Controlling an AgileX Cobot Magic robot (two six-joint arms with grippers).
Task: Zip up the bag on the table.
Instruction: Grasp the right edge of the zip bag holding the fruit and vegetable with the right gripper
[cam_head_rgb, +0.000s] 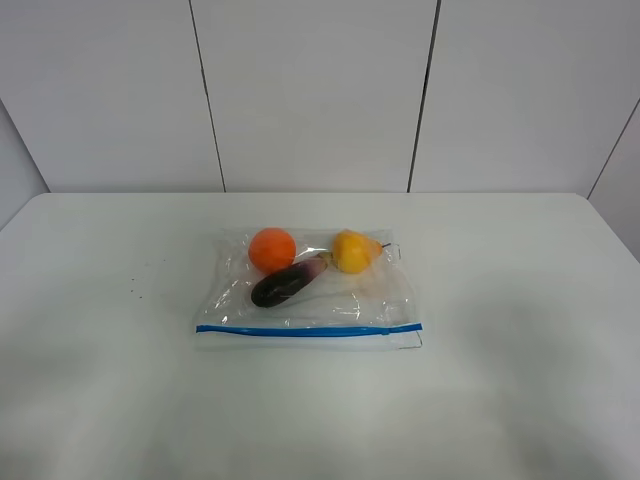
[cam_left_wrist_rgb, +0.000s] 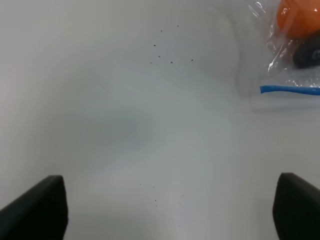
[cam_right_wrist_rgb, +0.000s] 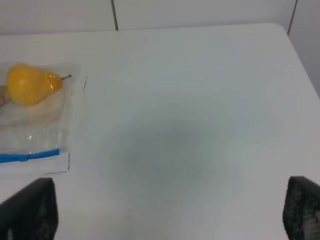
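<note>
item 1. left gripper (cam_left_wrist_rgb: 166, 207): dark fingers (cam_left_wrist_rgb: 35, 207) spread wide, released, nothing between them, above the bare table (cam_left_wrist_rgb: 125, 130). its camera catches one corner of the bag (cam_left_wrist_rgb: 280, 65), well apart from the fingers.

item 2. right gripper (cam_right_wrist_rgb: 165, 210): dark fingers (cam_right_wrist_rgb: 27, 210) likewise spread wide and released, holding nothing. its camera catches the bag's other end with the pear (cam_right_wrist_rgb: 30, 85) inside.

item 3. table: white matte top with rounded corners, and a few dark specks (cam_head_rgb: 133, 290) left of the bag.

item 4. bag: clear crinkly plastic zip bag lying flat near the table's middle. neither gripper touches it.
- blue zipper strip (cam_head_rgb: 308, 330) along the near edge, running left to right; whether it is sealed cannot be told.
- contents, near to far: dark purple eggplant (cam_head_rgb: 285, 284) lying slantwise at the centre; orange (cam_head_rgb: 272, 249) at the far left, touching the eggplant; yellow pear at the far right, its stem pointing right.

item 5. wall (cam_head_rgb: 310, 90): pale panels with dark vertical seams behind the table's far edge.
</note>
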